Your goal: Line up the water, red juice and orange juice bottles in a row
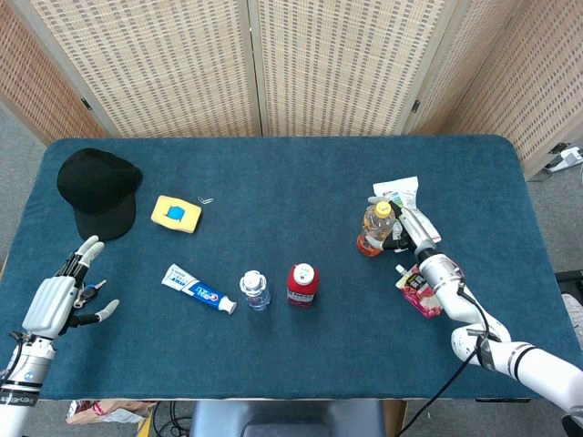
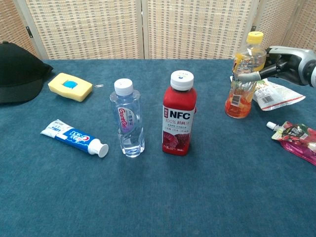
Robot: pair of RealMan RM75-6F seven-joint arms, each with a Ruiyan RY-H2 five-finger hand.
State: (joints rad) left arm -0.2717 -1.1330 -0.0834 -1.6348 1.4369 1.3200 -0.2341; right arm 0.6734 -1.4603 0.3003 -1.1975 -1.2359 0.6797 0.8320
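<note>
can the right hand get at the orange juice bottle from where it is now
Probably yes: the right hand is already at the orange juice bottle, its fingers against the bottle's side, with nothing between them. A firm grip is not clear.

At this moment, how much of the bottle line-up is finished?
Water bottle and red juice bottle already stand side by side. The right hand is wrapping the orange juice bottle, which stands apart to their right. Left: bringing it into the row. The left hand is idle.
</note>
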